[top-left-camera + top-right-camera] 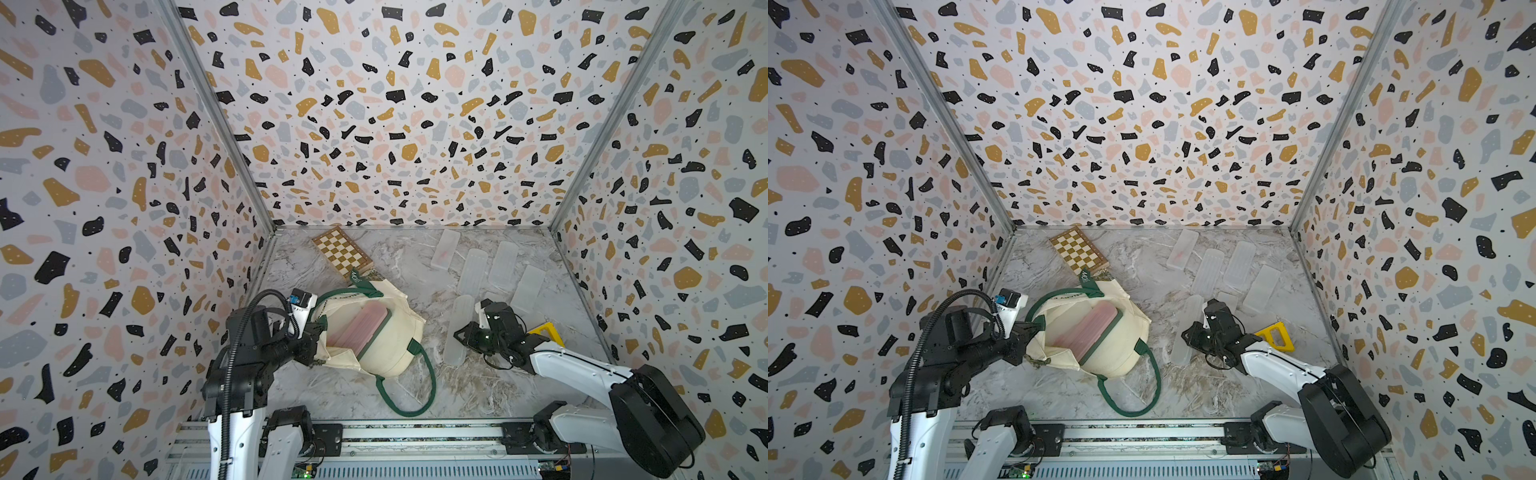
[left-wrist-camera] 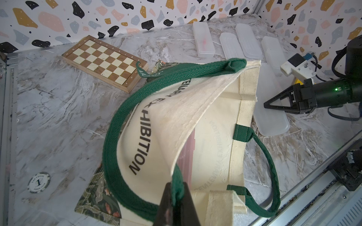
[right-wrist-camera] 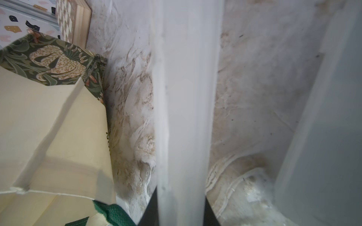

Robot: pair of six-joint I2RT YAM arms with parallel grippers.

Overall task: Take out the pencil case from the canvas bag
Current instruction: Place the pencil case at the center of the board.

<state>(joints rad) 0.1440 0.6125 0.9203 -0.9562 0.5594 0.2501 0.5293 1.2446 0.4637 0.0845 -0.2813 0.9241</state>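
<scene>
- Tabletop (image 1: 415,395): marble-look, carries everything.
- Canvas bag (image 1: 390,353): left of centre, on its side, mouth toward right edge, upper rim lifted.
- Pencil case (image 1: 357,328), pink: inside bag, flat on lower wall. Long axis parallel to mouth hem, ends toward far edge and near left corner, so broadside to opening.
- Frosted case (image 1: 463,309): on tabletop just right of bag.
- Right gripper (image 1: 461,334): arm nearer mouth. Jaws narrow, clamped across frosted case. Pink case lies to its left, so reach likely goes leftward through mouth.
- Left gripper (image 2: 177,187): pinched tight on green strap (image 2: 109,137), holding mouth open.
</scene>
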